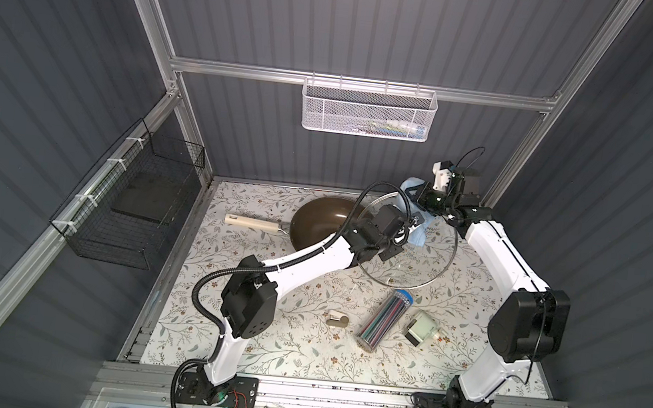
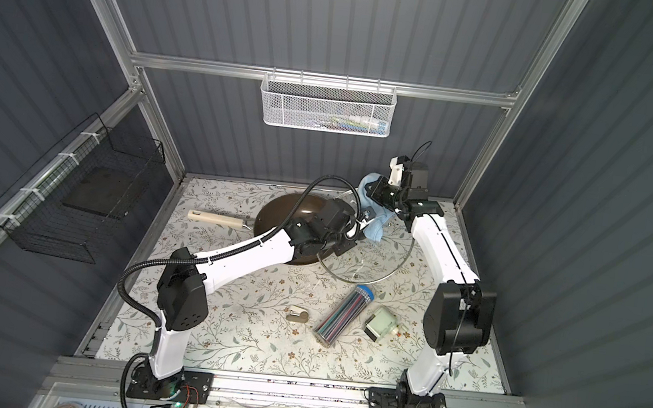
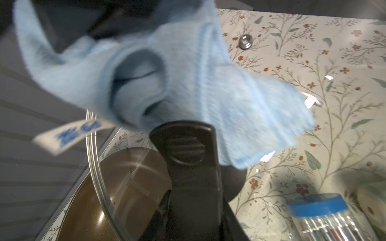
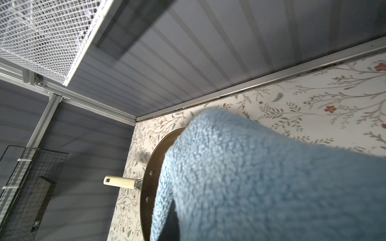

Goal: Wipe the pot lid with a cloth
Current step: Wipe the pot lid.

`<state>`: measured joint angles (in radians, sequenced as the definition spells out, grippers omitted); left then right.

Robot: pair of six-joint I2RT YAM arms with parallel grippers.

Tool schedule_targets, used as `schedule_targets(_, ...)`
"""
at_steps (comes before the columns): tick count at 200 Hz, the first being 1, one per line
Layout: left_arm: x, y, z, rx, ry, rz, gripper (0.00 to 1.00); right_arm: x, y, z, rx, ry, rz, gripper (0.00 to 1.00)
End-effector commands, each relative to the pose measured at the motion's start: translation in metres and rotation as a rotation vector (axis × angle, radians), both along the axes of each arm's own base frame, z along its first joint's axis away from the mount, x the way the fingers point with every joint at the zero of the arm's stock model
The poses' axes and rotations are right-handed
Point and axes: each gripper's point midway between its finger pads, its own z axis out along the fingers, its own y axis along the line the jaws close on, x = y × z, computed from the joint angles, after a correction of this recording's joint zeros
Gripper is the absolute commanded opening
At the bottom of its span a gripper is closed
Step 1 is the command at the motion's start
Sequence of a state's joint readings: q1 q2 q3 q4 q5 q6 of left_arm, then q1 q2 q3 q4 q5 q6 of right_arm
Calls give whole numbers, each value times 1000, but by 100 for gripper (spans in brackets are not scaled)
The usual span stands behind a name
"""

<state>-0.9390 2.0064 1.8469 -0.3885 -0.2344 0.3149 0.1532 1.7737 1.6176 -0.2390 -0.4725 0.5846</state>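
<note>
Two arms are working at the far side of the table, over the pot lid (image 1: 414, 265). I read the lid as raised and tilted: its far edge is up by the grippers, its near rim low toward the table, and the flowered table cover (image 1: 300, 348) shows through the glass. In the left wrist view the black handle (image 3: 188, 150) fills the foreground, so I take the left gripper (image 1: 401, 232) to be clenched on that handle, though the jaws themselves are hidden behind the wrist in both top views.

Right gripper (image 1: 422, 197) is closed tight, with the cloth (image 1: 417, 234) bunched in it. Light blue fabric shows on both sides of the tool: a tuft toward the back wall, a longer fold hanging down against the upper part of the glass. In the right wrist view the cloth (image 4: 271, 177) covers the lower right of the frame, so I cannot see the pads.

Progress, as I judge it: both grasps are made, lid lifted clear of the brown pan (image 1: 322, 223), cloth on the glass near the far edge. Wiping looks under way, not finished. Most of the glass toward the near rim has no cloth on it. Whether any smear is left I cannot tell.

Straw jar (image 1: 383, 318) lies near the low rim.
</note>
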Motion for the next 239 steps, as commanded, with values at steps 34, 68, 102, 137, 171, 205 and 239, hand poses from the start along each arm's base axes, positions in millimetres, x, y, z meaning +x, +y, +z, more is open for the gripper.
schedule_targets(34,-7,-10,102,-193,-224,-47,0,-18,55,-3,184,40,402,0)
schedule_targets(68,-6,-11,98,-137,-257,-55,0,-35,69,-17,215,93,537,0)
schedule_targets(102,-9,-15,91,-75,-296,-91,0,-61,83,-34,109,144,646,0)
schedule_targets(137,-18,-23,84,-10,-331,-141,0,-74,88,-61,-30,197,711,0)
schedule_targets(171,-25,-30,76,29,-342,-175,0,-80,96,-77,-97,235,776,0)
schedule_targets(205,-23,-31,72,50,-351,-171,0,-80,103,-101,-232,285,794,0)
schedule_targets(239,-19,-30,71,57,-361,-147,0,-76,99,-106,-275,294,768,0)
